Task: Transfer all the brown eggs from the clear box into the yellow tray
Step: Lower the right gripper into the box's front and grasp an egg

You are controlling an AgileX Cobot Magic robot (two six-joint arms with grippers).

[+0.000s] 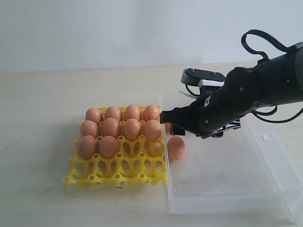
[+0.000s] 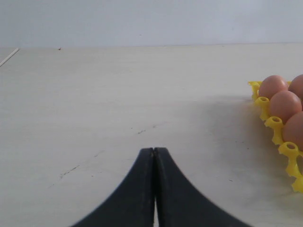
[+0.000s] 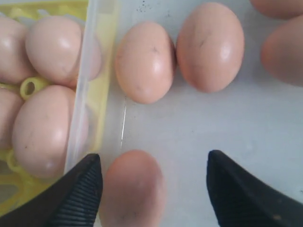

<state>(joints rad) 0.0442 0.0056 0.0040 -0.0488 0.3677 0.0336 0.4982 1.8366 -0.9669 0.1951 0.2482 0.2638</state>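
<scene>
The yellow tray [image 1: 116, 172] lies left of the clear box [image 1: 227, 189] and holds several brown eggs [image 1: 111, 127] in its far rows. My right gripper [image 3: 154, 156] is open, low inside the box next to the wall that faces the tray. One brown egg [image 3: 132, 189] lies between its fingers, close to the ribbed fingertip [image 3: 87, 182]. Several more eggs [image 3: 144, 61] rest on the box floor beyond. In the exterior view the right gripper [image 1: 166, 122] hides most of them; one egg [image 1: 176, 147] shows. The left gripper [image 2: 154, 149] is shut and holds nothing.
The near cups of the tray [image 1: 137, 165] hold nothing. The right arm [image 1: 246, 94] with its looped cables reaches over the box's far half. In the left wrist view the tray's edge [image 2: 277, 127] with eggs sits off to one side of bare tabletop [image 2: 118, 94].
</scene>
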